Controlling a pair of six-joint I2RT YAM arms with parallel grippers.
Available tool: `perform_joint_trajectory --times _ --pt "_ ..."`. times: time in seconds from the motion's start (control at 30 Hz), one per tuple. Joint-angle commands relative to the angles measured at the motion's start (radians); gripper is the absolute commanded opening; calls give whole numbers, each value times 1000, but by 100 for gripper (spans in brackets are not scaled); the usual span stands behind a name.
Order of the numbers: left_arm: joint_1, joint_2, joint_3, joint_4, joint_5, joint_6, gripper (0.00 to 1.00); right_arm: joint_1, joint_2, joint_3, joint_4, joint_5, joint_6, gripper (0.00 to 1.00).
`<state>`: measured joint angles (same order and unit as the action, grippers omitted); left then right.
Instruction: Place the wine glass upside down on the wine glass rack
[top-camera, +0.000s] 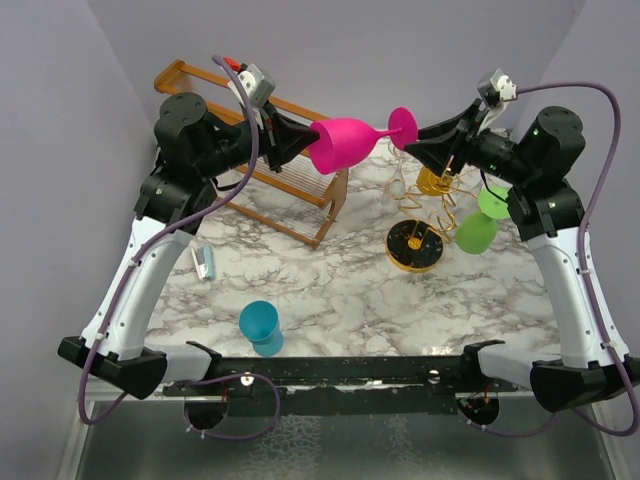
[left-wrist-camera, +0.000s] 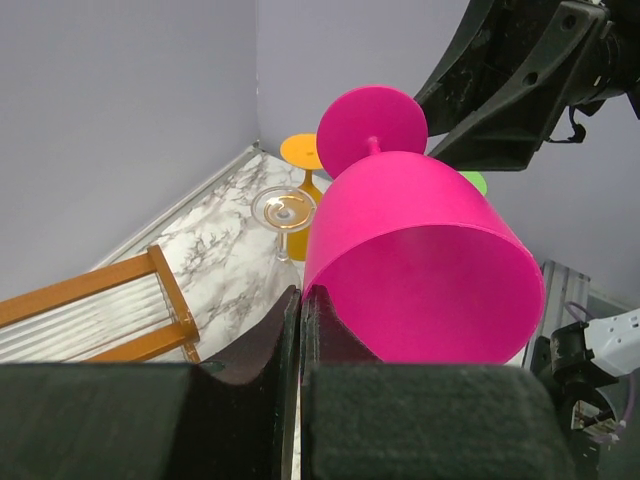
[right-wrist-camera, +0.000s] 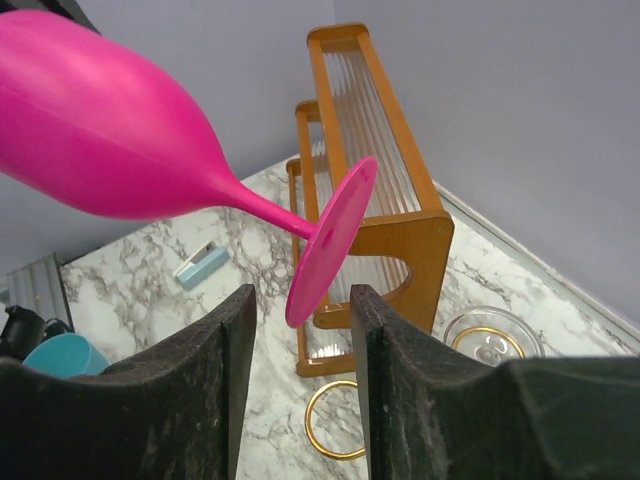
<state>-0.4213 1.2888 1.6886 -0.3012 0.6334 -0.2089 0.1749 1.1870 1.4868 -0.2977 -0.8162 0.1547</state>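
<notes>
Above the marble surface (top-camera: 340, 290), near the gold wine glass rack (top-camera: 415, 245), the pink wine glass (top-camera: 350, 143) hung sideways between both arms; it could drop if the left released before the right gripped its thin foot (right-wrist-camera: 330, 240) squarely. The left jaws were pinched shut on the bowl's rim, while the right jaws stood partly open astride the foot, apparently not touching.

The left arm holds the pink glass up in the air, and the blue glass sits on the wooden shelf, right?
The left gripper does hold the pink glass aloft, but the top view shows the blue glass on the marble table, not the wooden shelf.
</notes>
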Motion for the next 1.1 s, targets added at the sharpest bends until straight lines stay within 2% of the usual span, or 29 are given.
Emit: perform_joint_trajectory --times 0.0,0.1,0.53,0.7,0.73,1.07 --pt "-12 9 8 48 -21 -10 0 -3 20 43 50 57 72 40" --pt "-16 13 9 50 -25 -7 0 -4 30 52 51 61 95 38" --pt "-38 20 -4 57 -64 24 0 -3 65 30 50 105 177 16" --pt "-47 14 -26 56 -64 40 0 -3 71 28 56 142 192 1" --pt "-47 10 -34 56 -61 41 0 -4 70 28 54 155 188 1" --pt "-47 -22 -64 26 -52 58 27 -3 57 62 11 265 83 1"
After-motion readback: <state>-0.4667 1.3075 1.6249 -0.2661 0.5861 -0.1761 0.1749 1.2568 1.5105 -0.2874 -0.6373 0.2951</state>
